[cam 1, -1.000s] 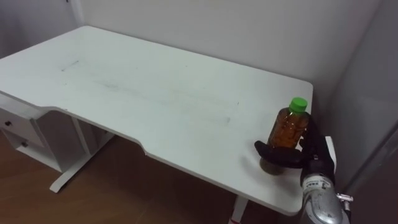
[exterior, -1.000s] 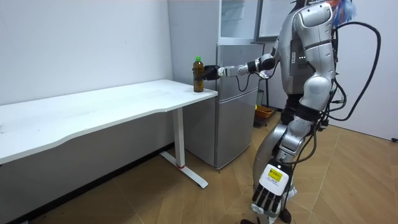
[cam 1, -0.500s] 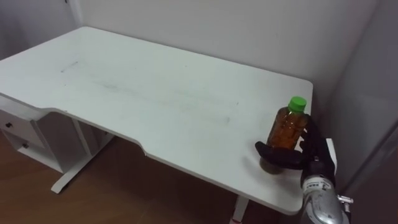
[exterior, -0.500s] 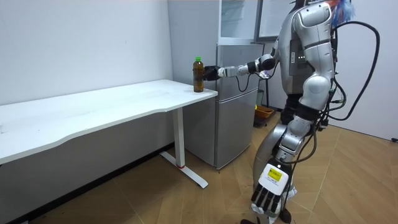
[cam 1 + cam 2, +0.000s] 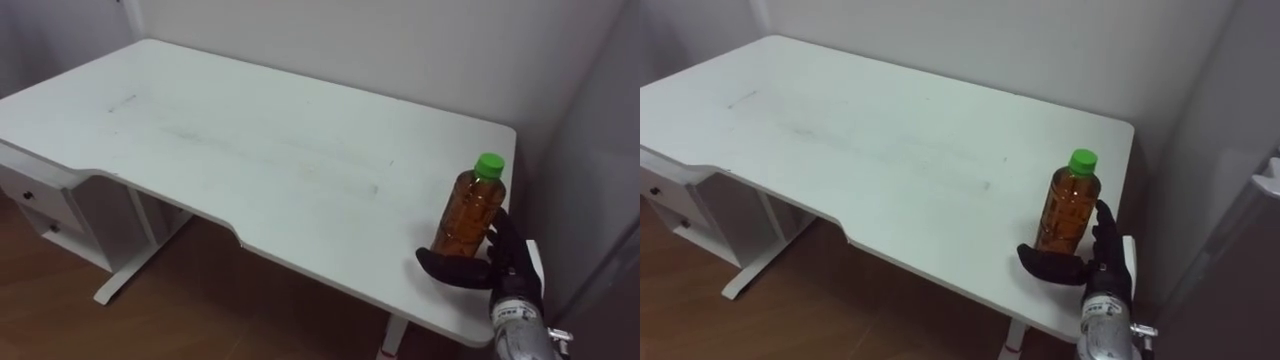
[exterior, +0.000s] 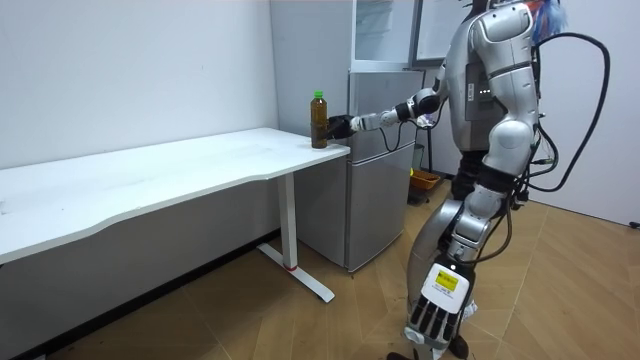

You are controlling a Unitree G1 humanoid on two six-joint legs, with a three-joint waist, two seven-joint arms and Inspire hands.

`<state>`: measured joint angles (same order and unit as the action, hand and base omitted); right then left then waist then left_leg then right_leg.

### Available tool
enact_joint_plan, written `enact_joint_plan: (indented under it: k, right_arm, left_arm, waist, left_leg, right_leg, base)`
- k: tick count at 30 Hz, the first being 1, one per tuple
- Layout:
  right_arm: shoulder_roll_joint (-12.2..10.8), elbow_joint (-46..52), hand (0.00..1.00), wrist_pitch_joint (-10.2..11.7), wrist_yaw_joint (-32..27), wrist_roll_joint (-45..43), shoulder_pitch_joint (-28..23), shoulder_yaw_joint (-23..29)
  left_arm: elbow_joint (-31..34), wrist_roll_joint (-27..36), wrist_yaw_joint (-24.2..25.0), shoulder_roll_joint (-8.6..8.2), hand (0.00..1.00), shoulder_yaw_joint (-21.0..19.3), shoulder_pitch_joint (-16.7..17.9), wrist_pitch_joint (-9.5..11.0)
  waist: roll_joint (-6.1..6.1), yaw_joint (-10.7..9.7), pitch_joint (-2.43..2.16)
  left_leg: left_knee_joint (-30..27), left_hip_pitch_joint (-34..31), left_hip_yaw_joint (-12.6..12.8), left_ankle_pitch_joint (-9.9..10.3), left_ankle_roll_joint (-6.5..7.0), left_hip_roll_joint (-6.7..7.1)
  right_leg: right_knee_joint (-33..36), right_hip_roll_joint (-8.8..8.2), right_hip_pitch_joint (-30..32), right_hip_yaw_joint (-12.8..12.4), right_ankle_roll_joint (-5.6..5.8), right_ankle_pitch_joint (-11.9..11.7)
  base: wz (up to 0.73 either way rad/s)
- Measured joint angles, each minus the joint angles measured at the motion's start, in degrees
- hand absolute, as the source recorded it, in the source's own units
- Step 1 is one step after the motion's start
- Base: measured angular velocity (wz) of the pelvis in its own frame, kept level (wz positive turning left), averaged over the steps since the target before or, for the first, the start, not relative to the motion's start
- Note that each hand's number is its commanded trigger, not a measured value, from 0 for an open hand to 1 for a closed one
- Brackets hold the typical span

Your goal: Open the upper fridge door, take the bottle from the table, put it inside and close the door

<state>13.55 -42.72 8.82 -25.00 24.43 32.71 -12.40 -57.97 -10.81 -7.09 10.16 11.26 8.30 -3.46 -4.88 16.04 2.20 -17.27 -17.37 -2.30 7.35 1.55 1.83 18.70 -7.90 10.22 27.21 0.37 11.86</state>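
Right hand (image 5: pixel 508 272) had fingers (image 5: pixel 505 240) open around upright bottle (image 5: pixel 470 210) at worktop (image 5: pixel 250 150) corner; left hand (image 6: pixel 433 320) hung relaxed.

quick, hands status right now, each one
Left hand: open, fingers relaxed, hanging by the robot's side.
Right hand: open round the lower part of the amber bottle standing on the white table.

— Where's the bottle (image 5: pixel 470 215)?
— At your one o'clock, upright at the tabletop's (image 5: pixel 250 150) right end, with your right hand (image 5: pixel 480 268) round its base.
— The fridge (image 6: pixel 380 160)?
— Just beyond that end. The drawers (image 5: pixel 45 210) are under the left end, at ten o'clock.
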Motion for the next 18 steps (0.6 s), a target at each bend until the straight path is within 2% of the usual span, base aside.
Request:
enact_joint_plan:
  k: [18]
  right_arm:
    - [-0.3, -0.2, 0.00, -0.1, -1.3, -0.4, 0.4, 0.0]
  left_arm:
    - [-0.1, 0.0, 1.2, -0.01, 0.00, 0.9, 0.0, -0.2]
  waist:
    - [-0.03, 0.3, 0.06]
  left_leg:
    - [-0.1, -0.3, -0.1, 0.0, -0.02, 0.07]
  right_leg:
    - [0.0, 0.06, 0.2, -0.1, 0.01, 0.1]
  base:
    - [0.00]
